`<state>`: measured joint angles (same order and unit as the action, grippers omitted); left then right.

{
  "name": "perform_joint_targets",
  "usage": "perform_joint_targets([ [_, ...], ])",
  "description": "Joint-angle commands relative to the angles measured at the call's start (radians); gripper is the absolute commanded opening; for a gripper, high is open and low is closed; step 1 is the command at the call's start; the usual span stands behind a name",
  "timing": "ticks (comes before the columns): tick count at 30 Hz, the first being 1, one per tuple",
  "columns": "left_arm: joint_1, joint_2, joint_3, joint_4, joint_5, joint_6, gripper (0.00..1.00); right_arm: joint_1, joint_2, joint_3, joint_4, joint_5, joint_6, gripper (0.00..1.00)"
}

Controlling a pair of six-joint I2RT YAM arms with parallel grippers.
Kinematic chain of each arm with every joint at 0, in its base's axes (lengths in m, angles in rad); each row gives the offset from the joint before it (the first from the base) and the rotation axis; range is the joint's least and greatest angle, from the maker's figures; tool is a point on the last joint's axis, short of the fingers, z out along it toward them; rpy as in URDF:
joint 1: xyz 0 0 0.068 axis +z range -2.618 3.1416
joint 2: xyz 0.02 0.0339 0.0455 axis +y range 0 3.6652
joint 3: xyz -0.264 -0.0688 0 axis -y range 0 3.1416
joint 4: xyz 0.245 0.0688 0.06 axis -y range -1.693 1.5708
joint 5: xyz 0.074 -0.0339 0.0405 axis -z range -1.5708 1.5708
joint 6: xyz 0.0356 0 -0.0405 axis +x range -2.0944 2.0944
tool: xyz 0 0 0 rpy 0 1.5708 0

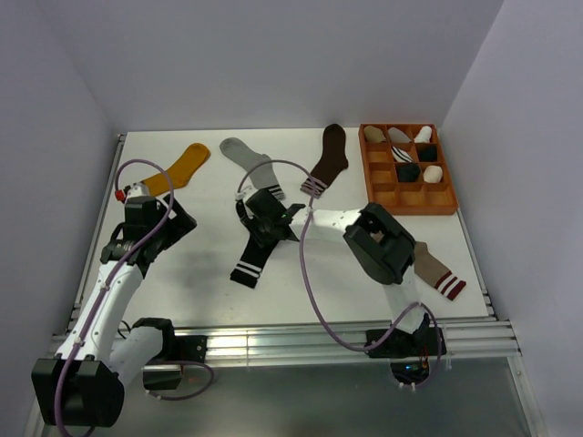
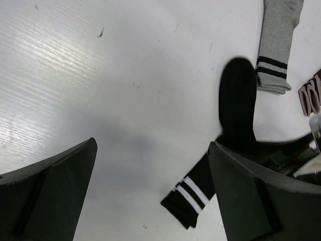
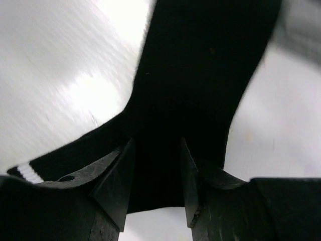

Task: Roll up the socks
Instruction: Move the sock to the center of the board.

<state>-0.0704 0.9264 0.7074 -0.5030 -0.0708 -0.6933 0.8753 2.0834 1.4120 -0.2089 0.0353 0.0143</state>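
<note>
The black sock with white cuff stripes lies flat mid-table, bent at the heel, toe toward the back. It also shows in the left wrist view and the right wrist view. My right gripper is down on its heel, and the jaws stand partly open astride the flat fabric. My left gripper hangs open and empty left of the sock, above bare table. The taupe sock with maroon-and-white cuff lies at the right, partly under the right arm. No loose plain charcoal sock shows.
A mustard sock, a grey striped-cuff sock and a dark brown sock lie along the back. An orange compartment tray at the back right holds several rolled socks, some of them dark. White walls enclose the table.
</note>
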Motion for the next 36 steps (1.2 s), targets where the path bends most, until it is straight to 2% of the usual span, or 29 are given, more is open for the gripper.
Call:
perform_joint_targets([
  [1,0.011,-0.021,-0.006,0.047,0.031,0.021,0.99,0.001,-0.087,-0.172,-0.096,0.115,0.195,0.47],
  [6,0.018,-0.006,-0.003,0.049,0.048,0.025,0.99,-0.010,-0.224,-0.330,-0.174,0.216,0.419,0.49],
  [10,0.026,-0.001,-0.005,0.054,0.057,0.026,1.00,-0.036,-0.227,-0.344,-0.182,0.221,0.487,0.53],
  [19,0.037,-0.018,-0.006,0.050,0.046,0.029,1.00,-0.102,-0.092,-0.128,-0.145,0.193,0.431,0.53],
  [23,0.040,-0.026,-0.005,0.049,0.046,0.031,0.99,-0.101,-0.186,-0.137,-0.112,0.184,0.360,0.53],
  [27,0.043,-0.031,-0.006,0.050,0.052,0.028,0.99,-0.012,-0.345,-0.215,-0.072,0.183,0.273,0.53],
  [30,0.049,-0.034,-0.005,0.050,0.055,0.028,0.99,0.065,-0.396,-0.271,-0.055,0.207,0.207,0.52],
  [34,0.058,-0.043,-0.006,0.047,0.049,0.023,0.99,0.224,-0.388,-0.292,-0.046,0.242,0.121,0.52],
  [36,0.061,-0.046,-0.006,0.044,0.046,0.021,0.99,0.257,-0.356,-0.280,-0.047,0.247,0.107,0.53],
])
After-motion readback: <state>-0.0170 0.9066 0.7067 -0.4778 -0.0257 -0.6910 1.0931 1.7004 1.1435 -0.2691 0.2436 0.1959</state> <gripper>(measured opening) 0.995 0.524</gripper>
